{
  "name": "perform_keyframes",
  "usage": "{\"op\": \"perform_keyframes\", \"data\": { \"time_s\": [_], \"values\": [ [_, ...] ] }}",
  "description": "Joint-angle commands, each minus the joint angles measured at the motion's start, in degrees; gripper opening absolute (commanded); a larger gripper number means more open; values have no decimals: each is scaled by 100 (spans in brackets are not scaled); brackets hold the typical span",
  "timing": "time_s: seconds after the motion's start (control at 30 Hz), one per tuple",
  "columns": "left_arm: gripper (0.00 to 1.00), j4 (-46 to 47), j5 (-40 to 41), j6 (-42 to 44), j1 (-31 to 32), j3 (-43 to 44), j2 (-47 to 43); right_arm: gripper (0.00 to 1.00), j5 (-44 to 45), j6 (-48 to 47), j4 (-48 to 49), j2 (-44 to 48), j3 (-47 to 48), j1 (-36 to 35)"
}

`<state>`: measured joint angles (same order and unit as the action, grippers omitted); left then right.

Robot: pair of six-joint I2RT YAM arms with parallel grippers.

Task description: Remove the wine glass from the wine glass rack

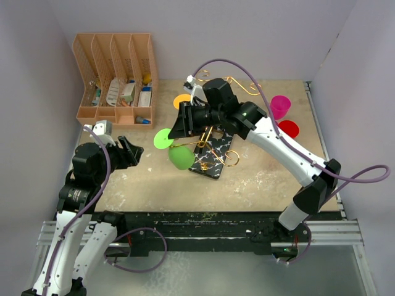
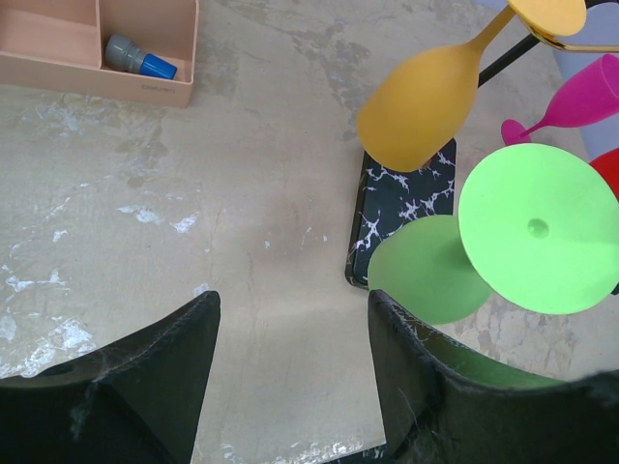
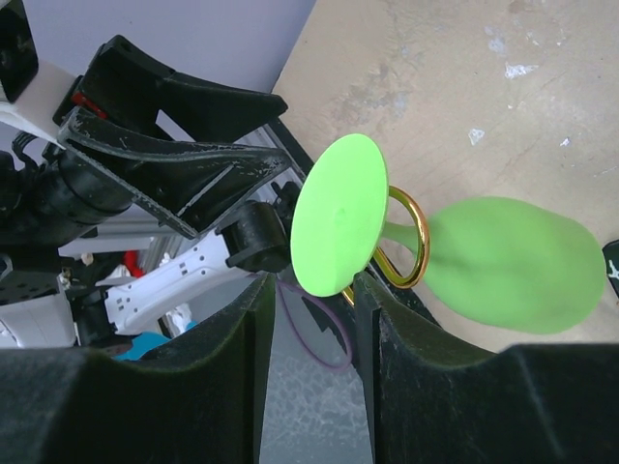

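Note:
The wine glass rack, gold wire on a black marble base, stands mid-table. A green wine glass hangs on its near-left arm, with its foot pointing left. My right gripper is open just behind that foot. In the right wrist view the foot disc sits at the tips of the open gripper, close to the right finger, with the gold loop round the stem and the bowl beyond. My left gripper is open and empty, left of the glass. It also shows in the left wrist view.
A peach file organiser stands at the back left. An orange glass hangs on the rack. A pink glass and a red foot show at the right. The table's right edge has a metal rail.

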<state>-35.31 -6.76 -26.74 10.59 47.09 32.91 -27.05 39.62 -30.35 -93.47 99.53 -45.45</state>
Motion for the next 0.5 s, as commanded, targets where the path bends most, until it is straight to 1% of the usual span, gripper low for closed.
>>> {"op": "perform_keyframes", "data": {
  "time_s": [0.0,0.27,0.47],
  "values": [
    [66,194,57,92,12,11,-39,41,-129,81,224,-66,72,-55],
    [66,238,-6,91,13,2,-38,40,91,98,36,-270,142,-58],
    [66,380,-138,49,13,53,83,38,291,108,-98,-260,256,-60]
  ]
}}
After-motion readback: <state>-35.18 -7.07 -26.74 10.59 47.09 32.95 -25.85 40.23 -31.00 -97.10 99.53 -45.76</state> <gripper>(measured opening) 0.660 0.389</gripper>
